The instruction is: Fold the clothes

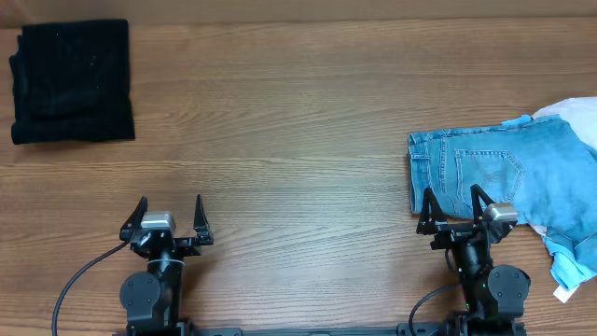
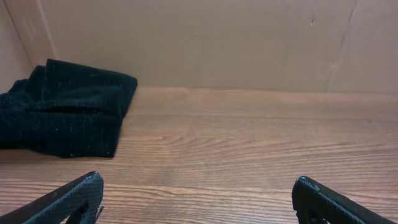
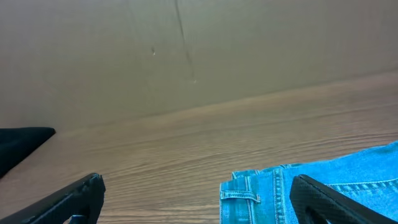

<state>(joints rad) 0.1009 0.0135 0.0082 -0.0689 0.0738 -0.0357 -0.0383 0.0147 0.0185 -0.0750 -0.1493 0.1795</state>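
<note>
1. At the near edge of the wooden table (image 1: 298, 121), the left gripper (image 1: 170, 203) stands with its 2 fingers spread wide. It holds nothing, and only bare wood lies under it.
2. The right gripper (image 1: 452, 194) is also wide open and holds nothing. Its fingertips are over the near-left edge of the light-blue denim garment (image 1: 504, 173). They do not touch the cloth.
3. This denim garment lies flat on the right side of the table, with its pocket and seams facing up. A white cloth (image 1: 578, 110) shows at its far-right side.
4. The black fuzzy knit garment (image 1: 73, 82) lies in the far-left corner as a compact, roughly square pile, well apart from both grippers.
5. Behind the table stands a plain brown wall (image 2: 217, 43).
</note>
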